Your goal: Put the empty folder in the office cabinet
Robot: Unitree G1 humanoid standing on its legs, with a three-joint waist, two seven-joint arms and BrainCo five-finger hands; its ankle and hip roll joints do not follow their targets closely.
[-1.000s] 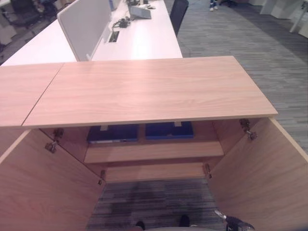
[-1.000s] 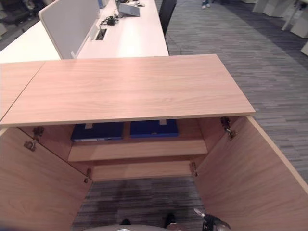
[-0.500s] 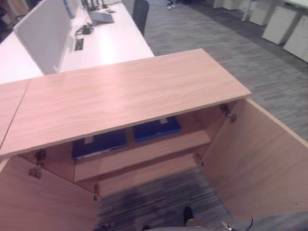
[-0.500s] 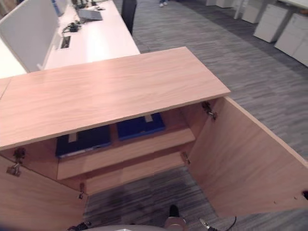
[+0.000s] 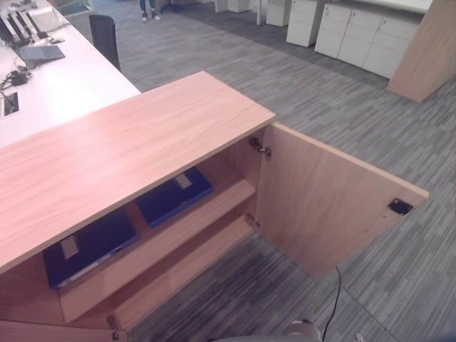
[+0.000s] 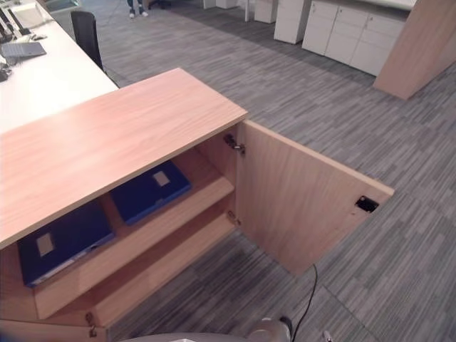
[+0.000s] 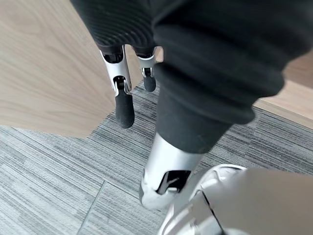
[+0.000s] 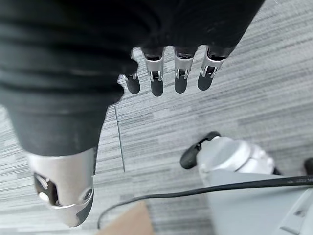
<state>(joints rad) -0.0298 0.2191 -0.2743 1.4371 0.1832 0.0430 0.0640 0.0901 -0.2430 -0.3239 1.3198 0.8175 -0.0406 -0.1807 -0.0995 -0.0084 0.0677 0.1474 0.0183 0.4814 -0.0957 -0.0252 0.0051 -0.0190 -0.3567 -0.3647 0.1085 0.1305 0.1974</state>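
The wooden office cabinet [image 5: 128,149] stands with its doors swung out; the right door [image 5: 328,199] juts over the carpet. On its upper shelf lie two blue folders, one [image 5: 174,196] near the middle divider and one [image 5: 85,246] further left, both flat with a pale label. The shelf below [image 5: 185,263] is bare wood. My left hand [image 7: 123,105] hangs over the grey carpet beside the cabinet's left door [image 7: 44,63], fingers straight and holding nothing. My right hand [image 8: 156,78] hangs above the carpet with straight, empty fingers.
Behind the cabinet runs a long white desk [image 5: 50,78] with a laptop [image 5: 39,52] and a black chair [image 5: 105,35]. White drawer units [image 5: 356,39] and a wooden panel [image 5: 427,50] stand at the far right. A person's legs [image 5: 149,11] show far back.
The camera has swung to the right, so the cabinet now sits at the left of the picture and the right door is in full view. Folders and doors have not moved.
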